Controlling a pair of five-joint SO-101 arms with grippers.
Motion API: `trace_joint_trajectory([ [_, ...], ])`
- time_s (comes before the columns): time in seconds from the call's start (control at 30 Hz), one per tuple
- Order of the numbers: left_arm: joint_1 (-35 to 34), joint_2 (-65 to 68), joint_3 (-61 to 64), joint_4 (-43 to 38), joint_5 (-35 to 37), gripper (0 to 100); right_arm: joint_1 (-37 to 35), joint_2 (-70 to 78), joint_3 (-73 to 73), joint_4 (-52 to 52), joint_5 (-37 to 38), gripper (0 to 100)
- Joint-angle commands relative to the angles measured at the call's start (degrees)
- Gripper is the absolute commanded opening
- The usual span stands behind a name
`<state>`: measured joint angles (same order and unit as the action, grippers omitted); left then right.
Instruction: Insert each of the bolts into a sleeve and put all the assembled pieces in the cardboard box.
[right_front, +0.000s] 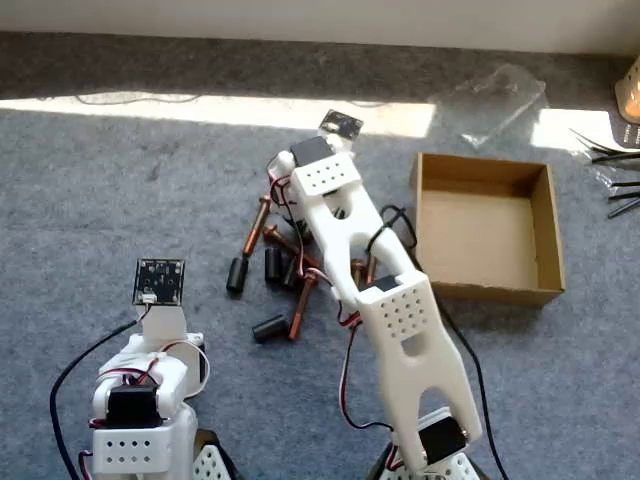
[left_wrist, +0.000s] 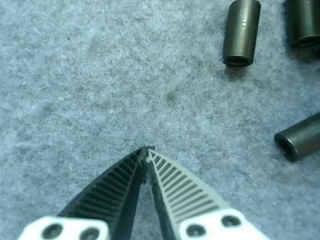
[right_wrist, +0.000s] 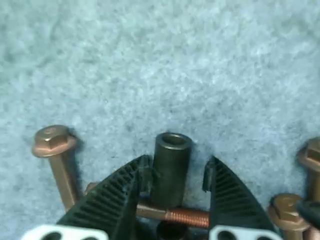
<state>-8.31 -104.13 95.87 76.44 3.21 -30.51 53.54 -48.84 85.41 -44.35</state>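
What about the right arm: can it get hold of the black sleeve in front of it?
Probably yes. The right tool is open, with the sleeve already between its fingers. A copper bolt lying crosswise between them might get caught too.

Carpeted indoor room, home or office unclear, grey carpet (right_front: 120, 190) throughout, sunlight strip (right_front: 200, 108) near pale wall (right_front: 300, 15), crumpled plastic bag (right_front: 490, 100)

Copper-coloured bolts (right_front: 300, 308) and short black sleeves (right_front: 269, 327) lie jumbled in one loose heap to the left of the open-topped brown cardboard box (right_front: 488, 292), none touching it.
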Motion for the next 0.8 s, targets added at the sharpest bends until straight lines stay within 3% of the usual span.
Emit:
trace_joint_trajectory([
  [0.0, -0.75, -0.31, 1.27, 0.53, -0.35, 1, 1.89, -0.22, -1.63, -0.48, -0.70, 15.7],
  [0.17, -0.75, -0.31, 1.27, 0.53, -0.35, 1, 3.30, -0.31, -1.63, 2.07, -0.35, 1.0],
  [0.4, -0.75, -0.31, 1.27, 0.53, -0.35, 1, 7.43, -0.40, -1.63, 7.08, 0.62, 0.8],
  [0.47, -0.75, -0.31, 1.27, 0.53, -0.35, 1, 8.31, -0.40, -1.63, 8.04, 5.54, 0.8],
  [0.77, -0.75, -0.31, 1.27, 0.53, -0.35, 1, 8.48, -0.31, -1.71, 8.92, 41.85, 0.8],
])
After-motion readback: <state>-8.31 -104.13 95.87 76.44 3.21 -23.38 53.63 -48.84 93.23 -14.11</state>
